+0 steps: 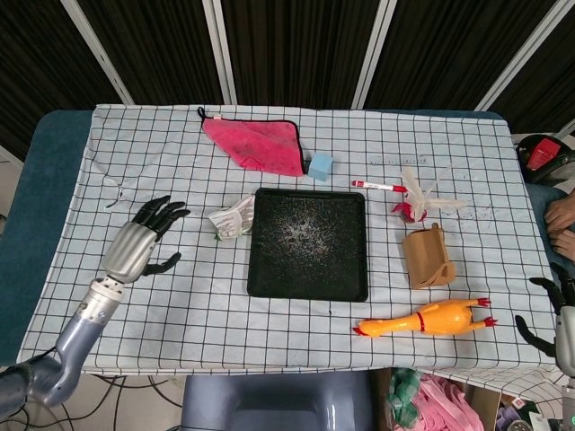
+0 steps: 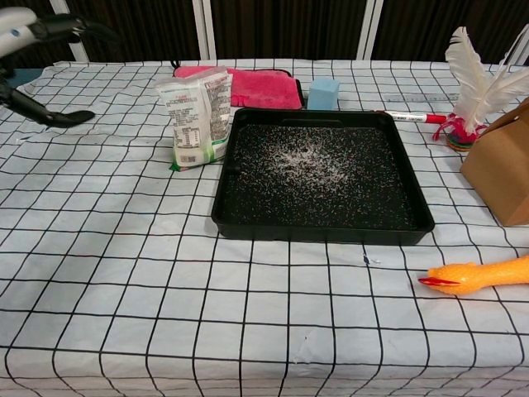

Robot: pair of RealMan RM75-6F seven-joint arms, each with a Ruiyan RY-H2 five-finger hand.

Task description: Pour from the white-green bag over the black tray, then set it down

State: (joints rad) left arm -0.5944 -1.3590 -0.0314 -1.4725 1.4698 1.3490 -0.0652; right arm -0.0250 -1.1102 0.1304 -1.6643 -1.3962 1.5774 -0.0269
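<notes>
The white-green bag (image 1: 230, 218) (image 2: 196, 116) stands upright on the checked cloth, just left of the black tray (image 1: 308, 285) (image 2: 322, 225). White grains lie scattered over the tray's floor. My left hand (image 1: 139, 241) (image 2: 33, 37) is open with its fingers spread, well to the left of the bag and not touching it. At the far right edge of the head view my right hand (image 1: 550, 316) hangs off the table with its fingers apart, holding nothing.
A pink cloth (image 1: 256, 142) and a blue block (image 1: 319, 165) lie behind the tray. To its right are a red-capped marker (image 1: 377, 186), a white feather toy (image 1: 422, 197), a brown holder (image 1: 428, 257) and an orange rubber chicken (image 1: 422, 319).
</notes>
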